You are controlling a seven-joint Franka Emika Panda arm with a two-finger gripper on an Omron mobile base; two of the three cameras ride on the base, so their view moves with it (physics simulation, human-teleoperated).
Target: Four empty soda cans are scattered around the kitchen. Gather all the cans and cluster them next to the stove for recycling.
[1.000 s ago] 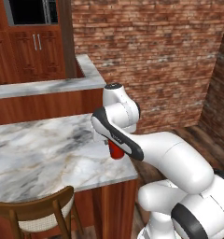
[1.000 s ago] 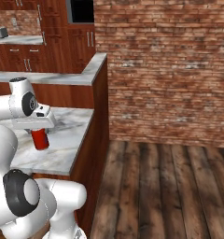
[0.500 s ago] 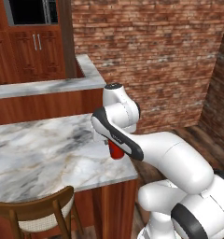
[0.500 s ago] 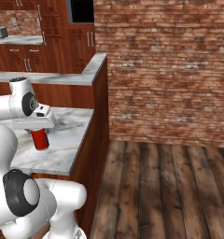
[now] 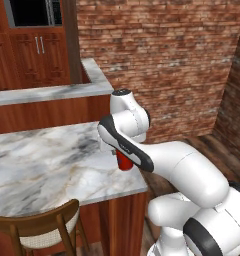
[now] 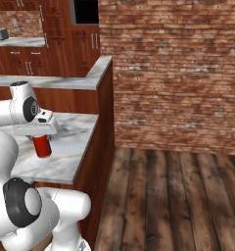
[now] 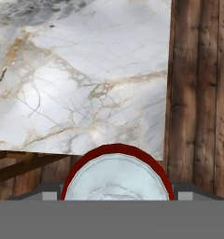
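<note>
A red soda can [image 5: 124, 161] with a silver top is held above the right front corner of the marble counter [image 5: 42, 165]. My gripper [image 5: 120, 152] holds it from above, one finger on each side. From the other side, the can [image 6: 41, 146] shows under the white hand, with the gripper [image 6: 41, 139] around its upper part. In the hand view the can's top [image 7: 117, 179] sits between the fingertips [image 7: 48, 192], which press against its rim, so the gripper [image 7: 116, 191] is shut on it. The stove is out of view.
A raised marble ledge [image 5: 52, 92] runs behind the counter and turns back toward the cabinets. A wooden chair [image 5: 42, 227] stands at the counter's front. Wooden cabinets [image 5: 37, 50] and a brick wall [image 6: 178, 73] lie beyond, with open wood floor [image 6: 168, 196] on the right.
</note>
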